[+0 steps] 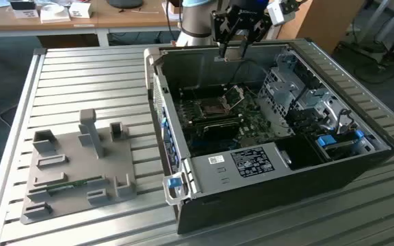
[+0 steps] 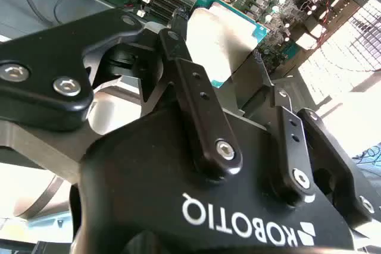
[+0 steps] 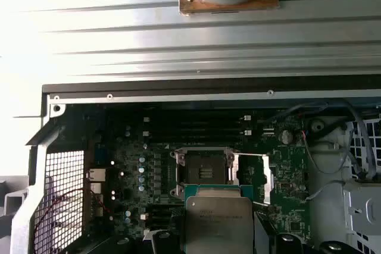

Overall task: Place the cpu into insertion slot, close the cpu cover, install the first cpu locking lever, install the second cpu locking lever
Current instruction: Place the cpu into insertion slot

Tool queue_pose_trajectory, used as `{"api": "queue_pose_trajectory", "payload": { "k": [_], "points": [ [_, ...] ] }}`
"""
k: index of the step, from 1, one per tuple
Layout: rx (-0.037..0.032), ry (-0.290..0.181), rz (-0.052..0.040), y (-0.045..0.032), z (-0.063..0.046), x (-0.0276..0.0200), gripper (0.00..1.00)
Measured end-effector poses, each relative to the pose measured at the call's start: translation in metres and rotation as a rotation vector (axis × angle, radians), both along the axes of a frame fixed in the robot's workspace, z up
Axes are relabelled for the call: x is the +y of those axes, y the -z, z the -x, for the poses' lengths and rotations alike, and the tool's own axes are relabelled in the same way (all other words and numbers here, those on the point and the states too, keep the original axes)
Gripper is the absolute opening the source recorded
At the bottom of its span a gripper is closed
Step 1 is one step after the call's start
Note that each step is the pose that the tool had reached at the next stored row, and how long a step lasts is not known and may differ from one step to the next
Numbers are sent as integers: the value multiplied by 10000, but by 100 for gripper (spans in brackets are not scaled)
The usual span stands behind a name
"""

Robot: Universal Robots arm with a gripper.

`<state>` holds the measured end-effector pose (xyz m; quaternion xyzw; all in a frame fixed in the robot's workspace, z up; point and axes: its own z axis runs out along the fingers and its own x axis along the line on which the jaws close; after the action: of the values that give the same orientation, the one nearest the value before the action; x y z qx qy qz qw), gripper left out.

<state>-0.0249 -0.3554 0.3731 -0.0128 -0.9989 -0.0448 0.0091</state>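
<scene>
Claw (image 1: 233,54) of mine squeezes the cpu (image 3: 217,221) tight, up over the open pc case (image 1: 252,205). Slot (image 3: 202,173) on the green board (image 3: 137,171) lies open, w/ the cpu cover (image 3: 269,173) flipped up beside it.
</scene>
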Motion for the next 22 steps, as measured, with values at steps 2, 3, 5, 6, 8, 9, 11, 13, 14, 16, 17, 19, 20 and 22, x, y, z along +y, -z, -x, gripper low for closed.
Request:
{"api": "queue_pose_trajectory", "payload": {
  "k": [2,3,5,6,8,9,11,13,14,16,17,19,20,22],
  "points": [
    [0,0,0,0,0,0,54],
    [0,0,0,0,0,0,54],
    [0,0,0,0,0,0,54],
    [0,0,0,0,0,0,54],
    [0,0,0,0,0,0,54],
    [0,0,0,0,0,0,54],
    [1,0,1,1,0,0,54],
    [1,-1,1,10,0,0,54],
    [0,0,0,18,0,0,54],
    [0,0,0,45,0,0,54],
    [1,0,0,62,0,0,54],
    [1,0,0,94,0,0,54],
    [0,0,0,104,0,0,54],
    [1,-1,2,107,0,0,54]
  ]
}}
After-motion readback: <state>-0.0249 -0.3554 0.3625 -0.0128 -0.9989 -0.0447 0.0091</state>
